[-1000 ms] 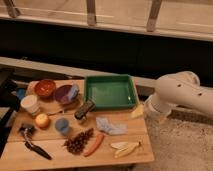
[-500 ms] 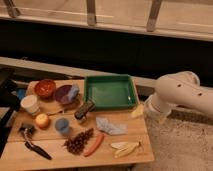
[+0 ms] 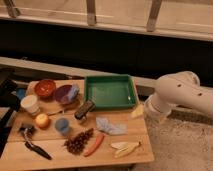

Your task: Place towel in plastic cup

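Note:
The towel (image 3: 111,126) is a small crumpled pale blue cloth lying on the wooden table (image 3: 125,150), just in front of the green tray. The plastic cup (image 3: 62,126) is a small blue cup standing upright left of the towel, with a dark object behind the gap between them. My gripper (image 3: 149,108) is at the end of the white arm (image 3: 182,92), at the table's right edge, right of the towel and apart from it. It holds nothing that I can see.
A green tray (image 3: 110,91) sits at the back middle. A red bowl (image 3: 45,87), purple bowl (image 3: 66,93), white cup (image 3: 30,104), orange fruit (image 3: 42,120), bunch of dark grapes, carrot (image 3: 94,145) and banana peel (image 3: 125,148) lie around. A dark shape (image 3: 7,97) stands at the left edge.

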Controlling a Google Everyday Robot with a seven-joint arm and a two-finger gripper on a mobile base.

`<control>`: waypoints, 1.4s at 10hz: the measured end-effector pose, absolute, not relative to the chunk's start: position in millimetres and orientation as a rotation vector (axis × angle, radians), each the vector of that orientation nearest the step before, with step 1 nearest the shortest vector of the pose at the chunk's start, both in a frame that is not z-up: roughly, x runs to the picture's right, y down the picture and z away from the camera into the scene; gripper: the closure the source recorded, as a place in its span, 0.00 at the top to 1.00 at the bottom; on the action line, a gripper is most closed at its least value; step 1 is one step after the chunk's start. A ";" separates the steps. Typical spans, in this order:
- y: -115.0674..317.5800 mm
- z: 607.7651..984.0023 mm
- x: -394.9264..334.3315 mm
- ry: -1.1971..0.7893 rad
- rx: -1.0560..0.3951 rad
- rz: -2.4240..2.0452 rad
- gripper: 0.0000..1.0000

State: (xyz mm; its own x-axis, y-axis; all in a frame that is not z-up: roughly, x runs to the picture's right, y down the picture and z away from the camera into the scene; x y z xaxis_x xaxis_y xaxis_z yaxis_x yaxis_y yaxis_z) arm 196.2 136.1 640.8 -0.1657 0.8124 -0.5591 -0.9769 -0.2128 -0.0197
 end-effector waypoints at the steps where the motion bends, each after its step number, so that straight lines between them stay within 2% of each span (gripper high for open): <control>1: 136.0 640.8 196.3 0.408 -0.541 1.721 0.78; 5: 133.2 639.4 172.2 0.395 -0.543 1.603 0.78; 11: 124.9 693.5 43.7 0.363 -0.589 1.408 0.78; 14: 124.1 695.9 40.5 0.361 -0.586 1.406 0.78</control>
